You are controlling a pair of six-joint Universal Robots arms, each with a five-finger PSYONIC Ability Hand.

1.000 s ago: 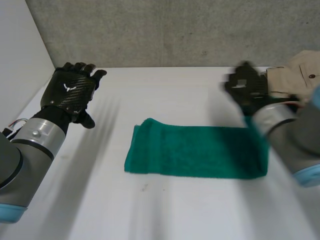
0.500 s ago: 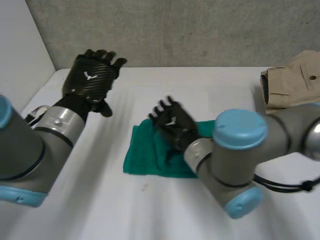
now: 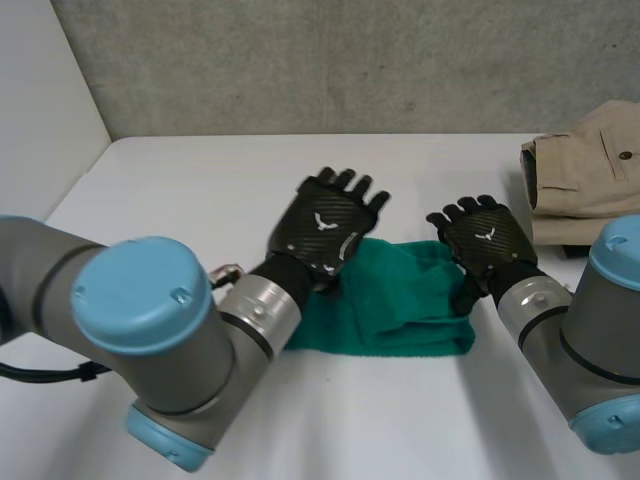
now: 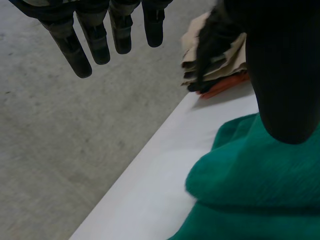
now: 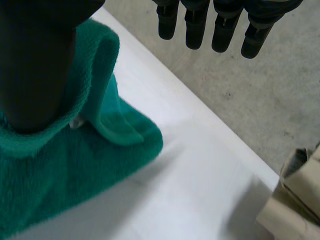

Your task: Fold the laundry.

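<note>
Where the green towel (image 3: 405, 300) lay at full length a second ago, it now sits doubled to about half that, centre frame on the white table (image 3: 200, 190). The left hand (image 3: 322, 228) is above its left part and the right hand (image 3: 485, 240) at its right end, both with fingers straight and spread, gripping nothing. One fold is judged made; the folded beige garment (image 3: 585, 170) lies apart, upper right.
</note>
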